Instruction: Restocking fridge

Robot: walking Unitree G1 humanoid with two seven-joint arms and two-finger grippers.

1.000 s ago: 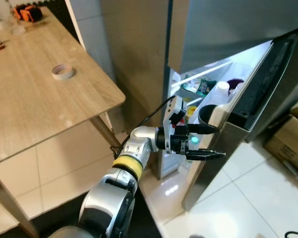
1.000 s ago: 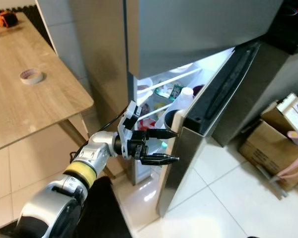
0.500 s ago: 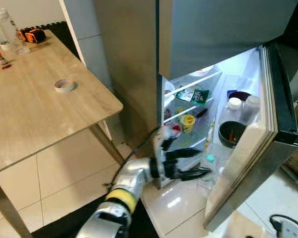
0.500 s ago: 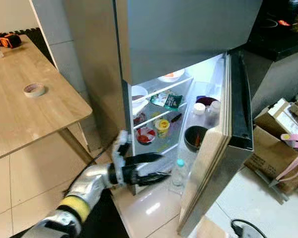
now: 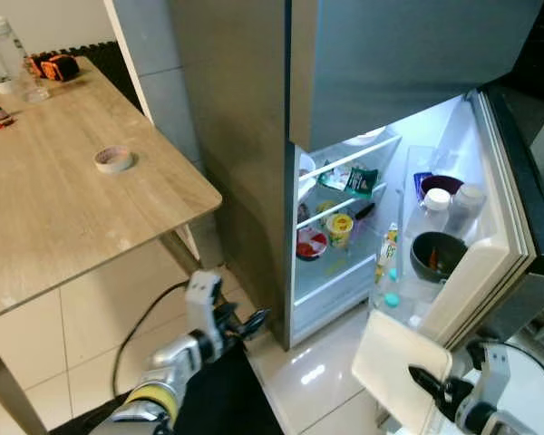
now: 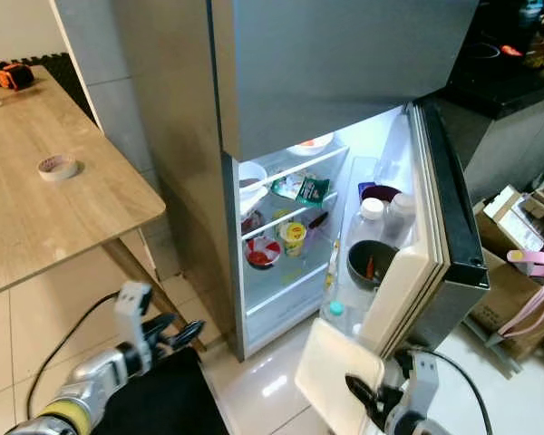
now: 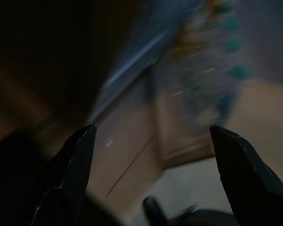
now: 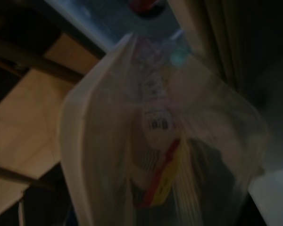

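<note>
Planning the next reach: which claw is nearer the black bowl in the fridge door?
Right. The right claw, holding a white container, is just below the black bowl. The left claw is low by the fridge's hinge-free side, farther off.

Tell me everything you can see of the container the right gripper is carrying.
The container is a pale, translucent plastic box with rounded corners, flat and roughly rectangular. The right gripper grips it at its lower edge and holds it up, tilted, low in front of the open fridge, just below the door shelf. It touches nothing else. In the right wrist view the container shows blurred contents through its wall, something with red and yellow parts; what they are cannot be told.
</note>
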